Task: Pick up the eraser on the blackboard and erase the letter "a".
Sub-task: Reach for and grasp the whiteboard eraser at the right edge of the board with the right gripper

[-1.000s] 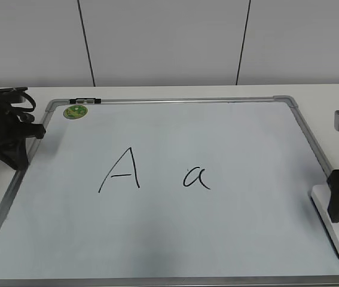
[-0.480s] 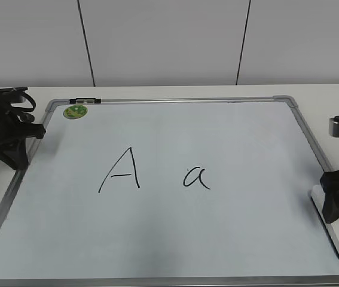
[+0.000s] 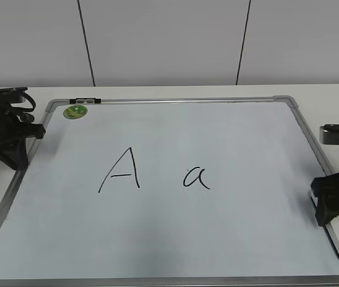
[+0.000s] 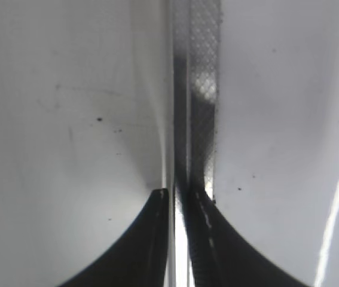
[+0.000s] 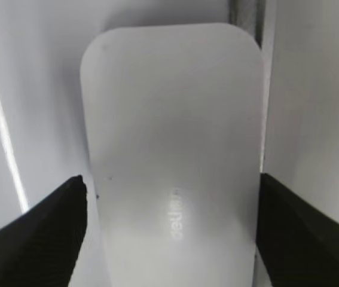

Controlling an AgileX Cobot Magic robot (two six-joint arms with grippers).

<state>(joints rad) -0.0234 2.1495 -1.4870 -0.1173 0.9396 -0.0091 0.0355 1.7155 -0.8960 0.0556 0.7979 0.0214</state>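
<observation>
We judge the right end effector point(image 5: 169, 233), spread wide astride the eraser point(image 5: 172, 149), may skid it off the blackboard frame point(image 3: 312, 149) on closing.

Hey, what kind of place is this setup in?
Probably a lab or test bench: a whiteboard lies flat on a white table, a robot gripper rests at each side, and plain panelled walls stand behind.

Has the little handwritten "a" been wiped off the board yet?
No, the letter "a" is whole in black marker on the blackboard, and the eraser lies at the right frame between the right gripper fingers.
</observation>
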